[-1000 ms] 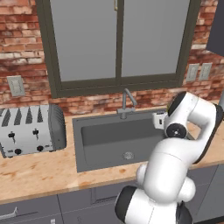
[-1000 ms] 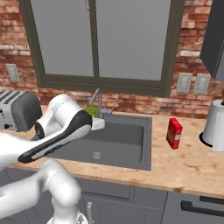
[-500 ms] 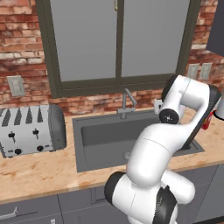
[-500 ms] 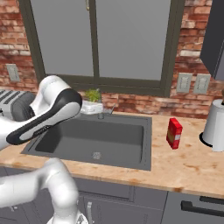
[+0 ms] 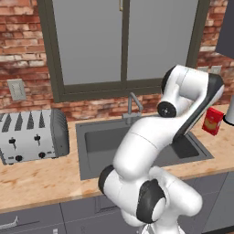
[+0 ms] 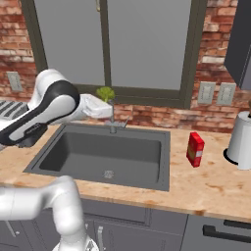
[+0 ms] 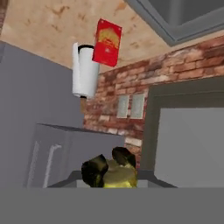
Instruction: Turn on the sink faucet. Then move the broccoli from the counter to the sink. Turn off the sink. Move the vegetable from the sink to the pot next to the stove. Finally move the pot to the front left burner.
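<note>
Tool (image 7: 109,168) around broccoli (image 6: 105,93), hand-view pads (image 7: 95,169)

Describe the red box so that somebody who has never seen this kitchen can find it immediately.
Start at the sink under the window and move right along the counter. The red box stands upright there, between the sink rim and a white paper towel roll. It is the only red thing on the wood.

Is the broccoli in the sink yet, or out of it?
Out. The broccoli is held up in the gripper, beside the faucet top, above the sink basin.
</note>
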Controlling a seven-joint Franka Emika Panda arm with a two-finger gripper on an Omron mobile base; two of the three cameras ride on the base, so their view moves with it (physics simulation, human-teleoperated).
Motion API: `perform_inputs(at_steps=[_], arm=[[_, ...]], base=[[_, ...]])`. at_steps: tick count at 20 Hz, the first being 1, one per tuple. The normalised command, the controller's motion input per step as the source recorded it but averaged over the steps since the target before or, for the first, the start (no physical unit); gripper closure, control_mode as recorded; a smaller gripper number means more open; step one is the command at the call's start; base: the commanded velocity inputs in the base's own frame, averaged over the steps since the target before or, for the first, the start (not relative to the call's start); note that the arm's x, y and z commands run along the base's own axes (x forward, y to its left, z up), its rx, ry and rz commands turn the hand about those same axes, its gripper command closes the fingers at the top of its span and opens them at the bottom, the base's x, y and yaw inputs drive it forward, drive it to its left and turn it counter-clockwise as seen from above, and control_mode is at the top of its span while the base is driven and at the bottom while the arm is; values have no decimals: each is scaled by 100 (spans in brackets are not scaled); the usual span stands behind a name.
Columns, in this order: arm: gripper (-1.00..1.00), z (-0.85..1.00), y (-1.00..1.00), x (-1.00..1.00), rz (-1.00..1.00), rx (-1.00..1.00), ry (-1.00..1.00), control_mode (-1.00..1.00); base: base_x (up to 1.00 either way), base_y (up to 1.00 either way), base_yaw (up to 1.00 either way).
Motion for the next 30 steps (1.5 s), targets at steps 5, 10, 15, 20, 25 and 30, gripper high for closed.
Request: perform_inputs(at_steps=[5, 10, 15, 20, 25, 30], arm=[[100, 11, 16, -40, -24, 29, -41, -100], [100, 18, 18, -44, -20, 32, -56, -100], [100, 44, 18, -29, -14, 29, -54, -100], [100, 63, 11, -15, -8, 28, -49, -100], [100, 69, 2, -16, -5, 26, -48, -100], [100, 54, -3, -42, -3, 22, -41, -100]], base=[[0, 0, 0], [0, 0, 0], [0, 0, 0], [0, 0, 0], [0, 0, 0], [0, 0, 0]])
